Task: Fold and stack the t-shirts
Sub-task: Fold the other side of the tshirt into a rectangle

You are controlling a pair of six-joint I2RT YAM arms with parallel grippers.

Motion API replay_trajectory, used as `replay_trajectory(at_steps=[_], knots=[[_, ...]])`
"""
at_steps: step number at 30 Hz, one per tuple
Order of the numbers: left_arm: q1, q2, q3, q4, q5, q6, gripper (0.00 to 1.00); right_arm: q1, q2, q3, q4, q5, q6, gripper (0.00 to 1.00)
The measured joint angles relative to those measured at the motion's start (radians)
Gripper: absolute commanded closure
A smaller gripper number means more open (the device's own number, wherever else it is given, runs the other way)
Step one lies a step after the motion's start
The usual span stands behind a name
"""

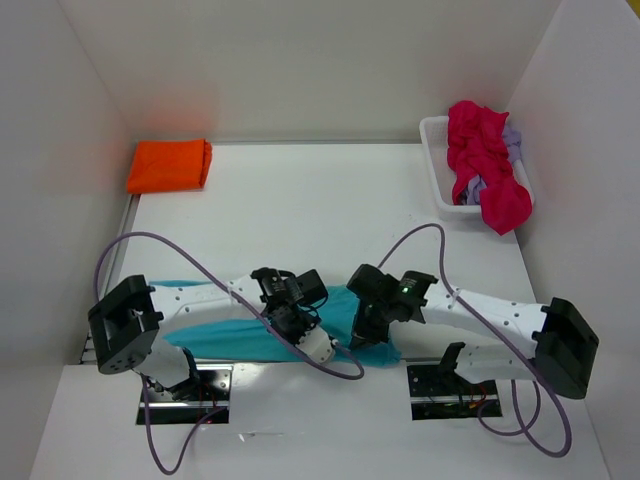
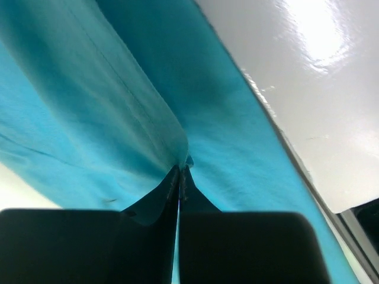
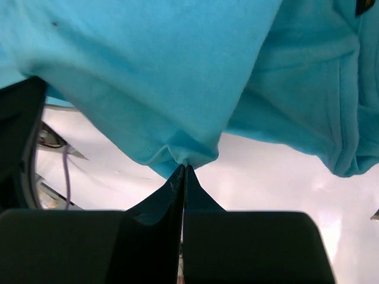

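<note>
Here, both tools hold the same cloth. In the left wrist view the left gripper has its fingers pressed together on a raised ridge of the teal t-shirt. In the right wrist view the right gripper is likewise closed, pinching a puckered edge of that shirt, which hangs above the white table.

From above, the teal t-shirt lies low in the frame, and its long axis runs left to right just beyond the arm bases. The two grippers sit near each other over its right half, the left one towards the middle and the right one at the right end. We judge that the next fold turns on that axis: carrying the right end leftward along it would halve the length.

The folded orange t-shirt sits at upper left, well apart and nearer the left arm. The white basket at upper right holds a magenta garment.

We can read no brand or writing. A dark and yellow scrap at the upper right corner of the right wrist view is illegible.
</note>
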Motion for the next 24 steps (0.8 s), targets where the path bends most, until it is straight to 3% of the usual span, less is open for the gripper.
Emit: replay_trajectory(at_steps=[1,2,3,4,5,6,7,15,20,24], knots=[[0.000,-0.003,-0.010,-0.002,0.003,0.005,0.93,0.011,0.006,-0.005,0.002,-0.003,0.008,1.00],[0.000,-0.004,-0.020,-0.002,0.004,0.007,0.80,0.017,0.015,-0.010,0.004,-0.006,0.016,1.00],[0.000,-0.004,-0.027,-0.004,0.005,0.011,0.66,0.020,0.026,-0.014,0.005,-0.007,0.022,0.82],[0.000,-0.004,-0.033,-0.007,0.007,0.008,0.47,0.022,0.037,-0.016,0.002,-0.006,0.028,0.73],[0.000,-0.004,-0.035,-0.010,0.009,0.012,0.38,0.022,0.047,-0.016,0.002,-0.004,0.033,0.67],[0.000,-0.003,-0.035,-0.011,0.011,0.006,0.36,0.022,0.053,-0.016,0.002,0.000,0.036,0.57],[0.000,-0.003,-0.034,-0.010,0.013,0.003,0.36,0.022,0.056,-0.015,-0.002,0.004,0.037,0.53],[0.057,-0.003,0.014,-0.047,-0.023,-0.054,0.36,-0.045,-0.023,0.042,-0.071,0.104,0.040,0.55],[0.360,-0.095,0.094,-0.031,-0.050,-0.101,0.34,-0.364,-0.080,0.074,-0.044,0.162,-0.055,0.55],[0.645,-0.163,0.056,0.042,-0.106,-0.128,0.26,-0.592,0.022,0.074,0.019,0.181,-0.180,0.54]])
